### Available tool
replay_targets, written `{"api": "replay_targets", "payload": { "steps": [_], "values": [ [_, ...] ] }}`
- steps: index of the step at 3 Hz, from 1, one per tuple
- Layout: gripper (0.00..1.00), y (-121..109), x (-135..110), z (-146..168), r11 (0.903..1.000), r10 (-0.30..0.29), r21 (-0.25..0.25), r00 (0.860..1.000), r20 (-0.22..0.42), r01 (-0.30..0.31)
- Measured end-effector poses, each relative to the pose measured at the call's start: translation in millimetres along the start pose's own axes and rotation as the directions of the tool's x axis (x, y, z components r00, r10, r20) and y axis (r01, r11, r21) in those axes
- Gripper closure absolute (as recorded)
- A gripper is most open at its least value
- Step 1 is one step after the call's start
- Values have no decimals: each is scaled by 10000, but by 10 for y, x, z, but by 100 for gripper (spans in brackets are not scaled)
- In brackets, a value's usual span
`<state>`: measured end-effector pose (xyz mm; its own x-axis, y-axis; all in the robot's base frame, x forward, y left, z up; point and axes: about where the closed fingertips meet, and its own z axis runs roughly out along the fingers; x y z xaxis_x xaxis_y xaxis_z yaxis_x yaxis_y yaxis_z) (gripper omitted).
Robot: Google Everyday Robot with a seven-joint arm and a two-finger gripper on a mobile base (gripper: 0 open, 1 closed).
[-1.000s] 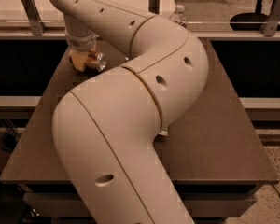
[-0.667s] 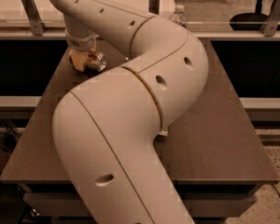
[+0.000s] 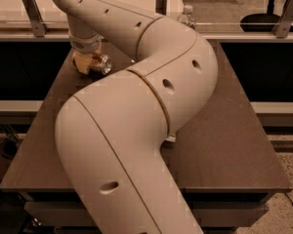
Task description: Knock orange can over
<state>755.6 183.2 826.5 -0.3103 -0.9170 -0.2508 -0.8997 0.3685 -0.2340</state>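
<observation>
Gripper [image 3: 84,62] at can [image 3: 102,64], far left of table [image 3: 224,145].
Can sits against gripper; whether gripper is wide or narrow cannot be told.

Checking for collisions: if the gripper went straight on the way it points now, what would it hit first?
Probably the orange can, right beside the gripper at the far left of the table; otherwise the table itself. Depth is unclear.

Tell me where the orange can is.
In the camera view, the orange can is at the far-left corner of the table, close beside the gripper poised there.
</observation>
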Motion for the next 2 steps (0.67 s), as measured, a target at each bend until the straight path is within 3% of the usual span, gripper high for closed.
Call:
{"api": "replay_targets", "payload": {
  "steps": [1,2],
  "values": [
    [0,-6,-6,-22,10000,0,-3,10000,-5,0],
    [0,-6,-6,-22,10000,0,-3,10000,-5,0]
  ]
}}
